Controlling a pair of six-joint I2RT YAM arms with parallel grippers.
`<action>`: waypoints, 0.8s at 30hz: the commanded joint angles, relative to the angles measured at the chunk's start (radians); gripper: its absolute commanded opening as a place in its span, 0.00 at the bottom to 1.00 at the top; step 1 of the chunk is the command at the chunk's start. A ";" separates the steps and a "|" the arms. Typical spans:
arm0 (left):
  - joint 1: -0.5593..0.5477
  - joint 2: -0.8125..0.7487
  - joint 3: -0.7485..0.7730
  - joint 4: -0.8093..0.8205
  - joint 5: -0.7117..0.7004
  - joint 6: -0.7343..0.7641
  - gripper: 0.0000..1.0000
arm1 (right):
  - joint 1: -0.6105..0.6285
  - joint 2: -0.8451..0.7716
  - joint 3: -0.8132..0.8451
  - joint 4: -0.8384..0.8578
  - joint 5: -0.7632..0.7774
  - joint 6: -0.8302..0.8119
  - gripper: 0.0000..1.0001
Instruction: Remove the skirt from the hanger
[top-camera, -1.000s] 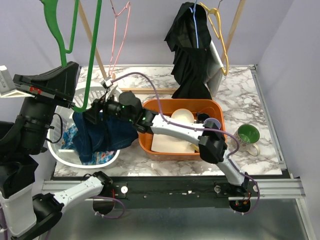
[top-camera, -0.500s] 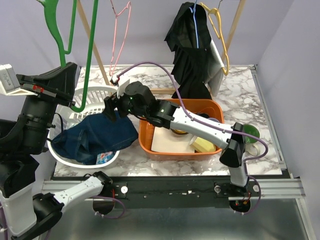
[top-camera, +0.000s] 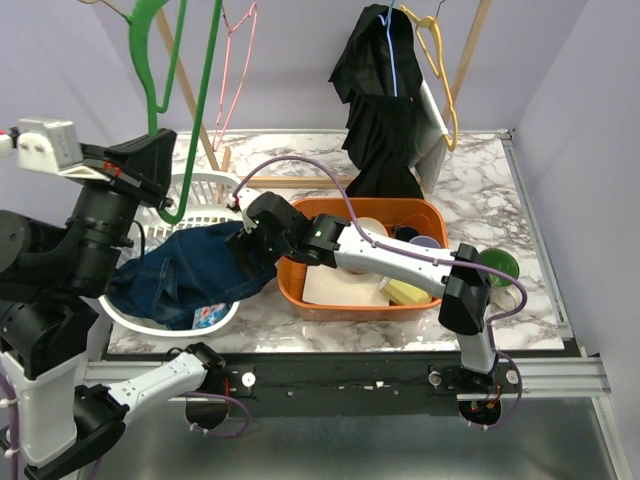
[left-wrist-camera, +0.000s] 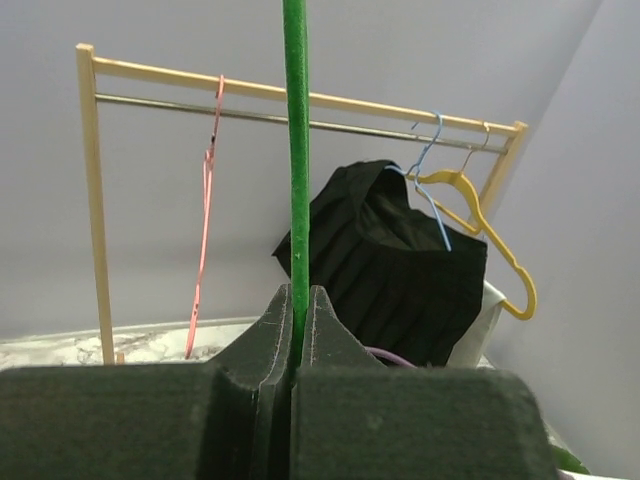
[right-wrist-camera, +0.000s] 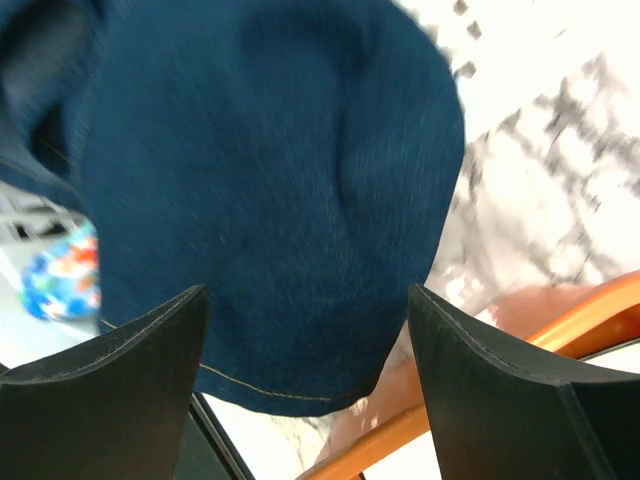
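Note:
The green hanger (top-camera: 199, 100) is bare and held up at the left, its shaft (left-wrist-camera: 296, 150) pinched between the jaws of my left gripper (top-camera: 165, 170) (left-wrist-camera: 295, 300), which is shut on it. The blue denim skirt (top-camera: 195, 275) lies crumpled in the white laundry basket (top-camera: 215, 318), apart from the hanger. My right gripper (top-camera: 248, 255) hovers over the skirt's right edge. In the right wrist view its jaws (right-wrist-camera: 308, 292) stand wide open, with the skirt (right-wrist-camera: 270, 200) below them and nothing gripped.
An orange tub (top-camera: 420, 212) with dishes sits right of the basket. A green mug (top-camera: 497, 268) stands further right. On the wooden rack hang a pink hanger (top-camera: 235, 60), a black garment (top-camera: 380, 110) on a blue hanger, and a yellow hanger (top-camera: 440, 80).
The skirt was already off the green hanger and in the basket. The right gripper stayed open and moved down to the right. The left arm lowered the bare hanger.

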 joint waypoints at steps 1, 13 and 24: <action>0.002 -0.006 -0.056 0.032 -0.013 -0.008 0.00 | 0.001 0.000 -0.067 0.033 -0.050 0.014 0.86; 0.001 -0.018 -0.085 0.041 -0.042 0.020 0.00 | 0.001 -0.016 -0.107 0.131 -0.077 0.003 0.38; 0.001 -0.031 -0.093 0.043 -0.051 0.028 0.00 | 0.002 -0.069 -0.040 0.079 -0.011 -0.001 0.01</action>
